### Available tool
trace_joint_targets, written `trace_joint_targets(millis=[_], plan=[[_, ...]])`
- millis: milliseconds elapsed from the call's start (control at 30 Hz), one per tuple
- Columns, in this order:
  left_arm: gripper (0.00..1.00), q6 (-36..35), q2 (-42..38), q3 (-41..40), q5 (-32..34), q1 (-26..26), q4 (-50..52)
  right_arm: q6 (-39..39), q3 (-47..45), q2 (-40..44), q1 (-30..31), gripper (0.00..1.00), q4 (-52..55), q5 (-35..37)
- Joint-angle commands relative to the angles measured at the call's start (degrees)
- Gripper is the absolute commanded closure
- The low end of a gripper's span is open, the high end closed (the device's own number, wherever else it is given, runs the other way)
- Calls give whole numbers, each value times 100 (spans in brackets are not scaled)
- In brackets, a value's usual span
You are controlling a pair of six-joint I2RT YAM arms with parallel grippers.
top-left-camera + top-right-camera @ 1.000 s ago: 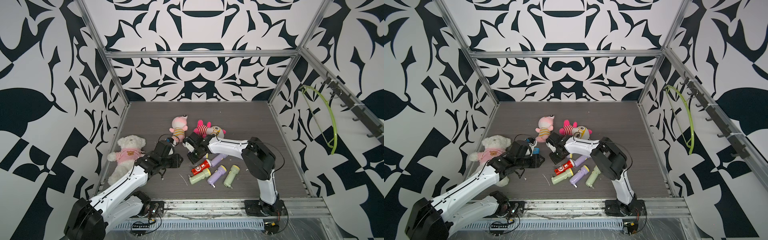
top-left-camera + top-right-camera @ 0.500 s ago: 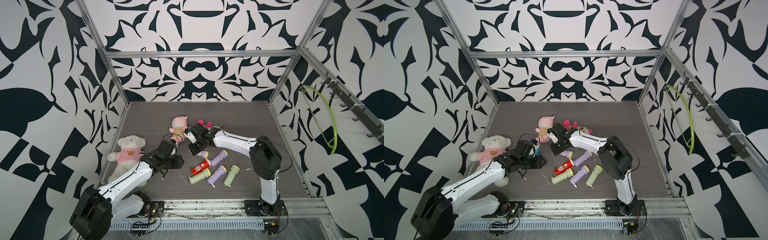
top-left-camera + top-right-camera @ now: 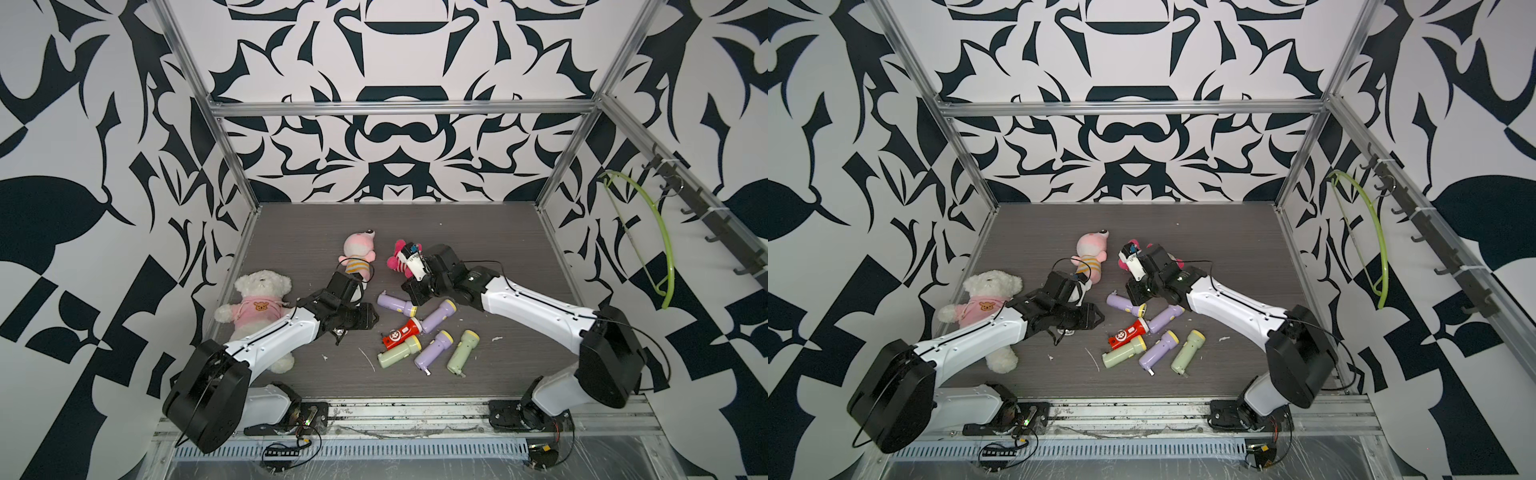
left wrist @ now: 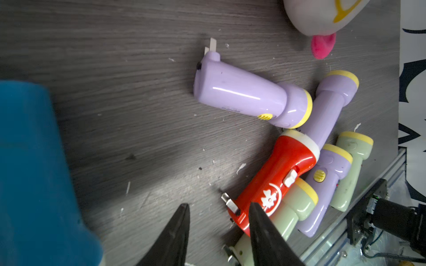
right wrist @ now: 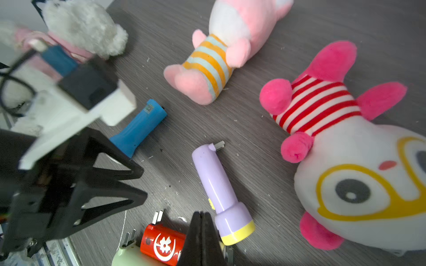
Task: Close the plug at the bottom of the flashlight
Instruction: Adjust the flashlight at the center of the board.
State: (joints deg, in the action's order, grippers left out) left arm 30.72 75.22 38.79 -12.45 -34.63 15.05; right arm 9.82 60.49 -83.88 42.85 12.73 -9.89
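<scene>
Black left claw (image 4: 218,205) low and parted, right claw (image 5: 202,215) pinched together

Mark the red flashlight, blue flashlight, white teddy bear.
red flashlight (image 3: 400,333): a top view, middle of its red body.
blue flashlight (image 5: 141,126): right wrist view, middle of its barrel.
white teddy bear (image 3: 259,308): a top view, pink shirt on its chest.

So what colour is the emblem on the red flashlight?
White: a flower-like emblem on the red flashlight, clearest in the left wrist view.
</scene>
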Motion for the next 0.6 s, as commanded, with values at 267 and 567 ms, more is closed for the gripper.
trace_joint_targets(millis=[267,567], plan=[[53,127,441,209,-345,9,-264,-237,-667,831,16,100,-1227,817],[53,321,497,141,-591,9,-553,188,-633,-79,20,100,-1187,950]])
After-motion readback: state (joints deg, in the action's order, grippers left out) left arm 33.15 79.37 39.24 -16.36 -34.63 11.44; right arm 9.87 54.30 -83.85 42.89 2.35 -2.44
